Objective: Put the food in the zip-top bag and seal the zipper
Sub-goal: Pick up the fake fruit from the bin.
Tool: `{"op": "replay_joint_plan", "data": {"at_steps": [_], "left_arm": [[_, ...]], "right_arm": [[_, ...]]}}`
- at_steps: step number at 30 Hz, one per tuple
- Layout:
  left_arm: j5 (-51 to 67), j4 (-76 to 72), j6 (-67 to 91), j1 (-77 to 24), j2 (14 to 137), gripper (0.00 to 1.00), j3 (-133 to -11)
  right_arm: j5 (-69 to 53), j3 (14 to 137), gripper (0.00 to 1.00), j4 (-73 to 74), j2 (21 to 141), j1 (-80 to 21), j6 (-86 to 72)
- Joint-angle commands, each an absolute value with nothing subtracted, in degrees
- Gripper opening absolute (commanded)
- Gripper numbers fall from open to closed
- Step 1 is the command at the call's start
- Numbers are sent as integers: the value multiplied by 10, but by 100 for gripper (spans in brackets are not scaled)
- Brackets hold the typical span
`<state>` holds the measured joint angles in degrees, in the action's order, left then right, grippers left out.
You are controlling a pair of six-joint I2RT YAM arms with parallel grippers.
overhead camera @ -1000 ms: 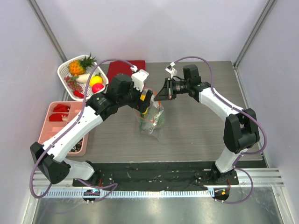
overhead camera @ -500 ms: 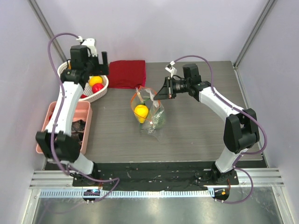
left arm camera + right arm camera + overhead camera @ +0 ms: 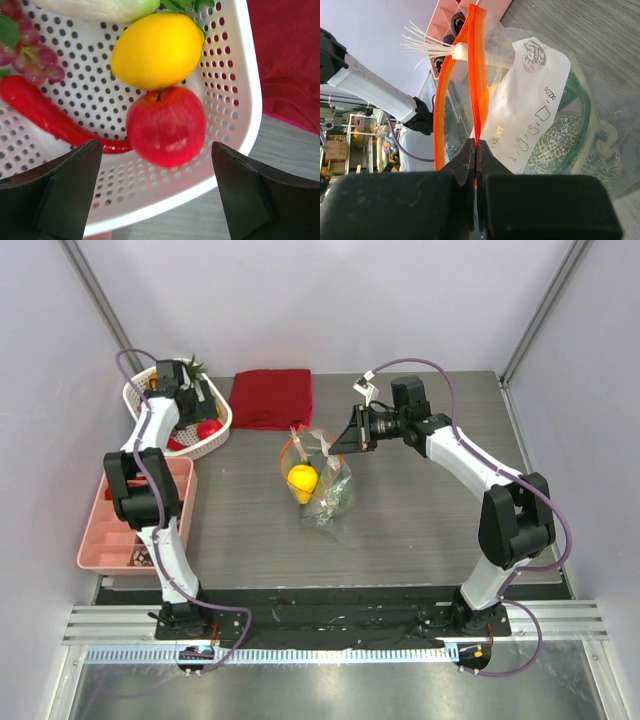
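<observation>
Zip-top bag point(image 3: 322, 490) at centre of bench point(image 3: 430, 530), mouth open; citrus point(image 3: 302, 480), melon point(image 3: 565, 135), green onion point(image 3: 460, 50) inside. Right gripper point(image 3: 476, 150) pinches zipper point(image 3: 476, 75). Left gripper point(image 3: 157, 190) spread wide above red apple point(image 3: 166, 125) in basket point(image 3: 235, 100). Apple and sealing remain.

left gripper point(image 3: 155, 148): gone from the zip-top bag point(image 3: 334, 495) to the white basket point(image 3: 222, 437), now dipped low inside | jaws wide apart over red apple point(image 3: 165, 127) | yellow-orange citrus point(image 3: 301, 478): let go, now inside the bag
</observation>
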<state>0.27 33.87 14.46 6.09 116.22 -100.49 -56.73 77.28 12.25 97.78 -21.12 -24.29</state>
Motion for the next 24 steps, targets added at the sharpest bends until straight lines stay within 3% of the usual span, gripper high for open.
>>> {"op": "replay_joint_plan", "data": {"at_steps": [1,15,19,24], "left_arm": [[4,296,182,60,1199,94,-1052],[20,299,235,76,1231,87,-1019],[36,298,243,101,1197,65,-1024],[47,268,202,99,1075,54,-1019]], "right_arm": [[-576,795,1,113,970,-209,-236],[-574,799,1,116,977,-208,-236],[-574,799,1,116,975,-209,-235],[-574,796,1,116,977,-208,-233]]}}
